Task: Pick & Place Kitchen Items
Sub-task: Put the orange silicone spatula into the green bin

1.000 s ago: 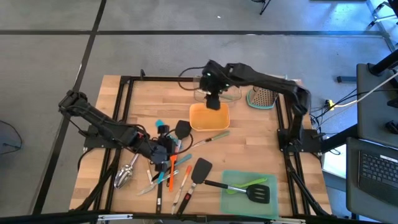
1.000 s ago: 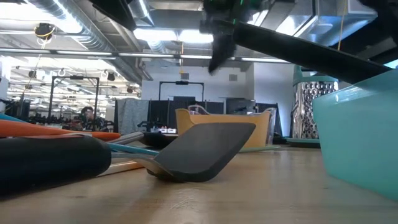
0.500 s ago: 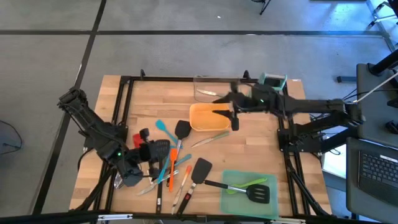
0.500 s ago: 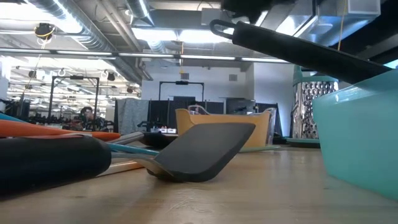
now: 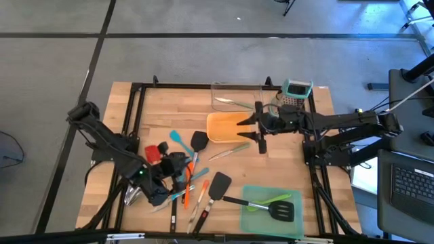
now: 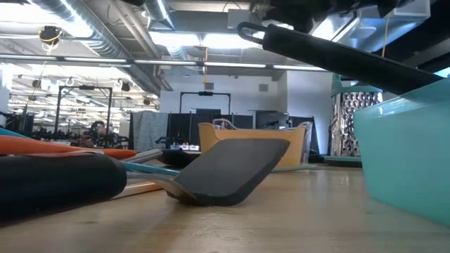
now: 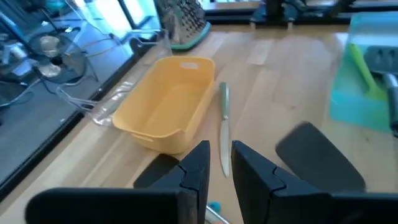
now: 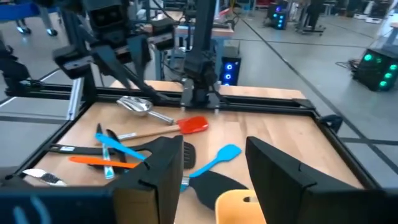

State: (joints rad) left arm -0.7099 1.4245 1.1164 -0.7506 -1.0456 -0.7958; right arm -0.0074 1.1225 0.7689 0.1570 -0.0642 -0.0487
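Note:
Several kitchen items lie loose on the wooden table: a red spatula [image 5: 152,154], a teal spatula [image 5: 178,139], black spatulas [image 5: 217,184], orange tools, a steel scoop [image 5: 135,193] and a knife [image 7: 222,124]. My left gripper [image 5: 180,163] hangs above this pile. Its fingers [image 7: 196,171] are nearly together, leaving a narrow slit with nothing between the tips. My right gripper [image 5: 247,127] hovers open and empty over the right end of the orange tray [image 5: 227,127], pointing almost level toward the table's left.
A clear tray [image 5: 234,98] holding one utensil stands at the far edge. A steel grater with a teal top [image 5: 296,91] is at the far right. The teal tray [image 5: 271,207] near the front holds a green tool and a black spatula. A black frame rims the table.
My right gripper has drawn back from above the clear tray toward the table's right and near side, tipping from pointing down to almost level. My left arm has swung a little toward the near edge over the pile, and its wrist has rolled.

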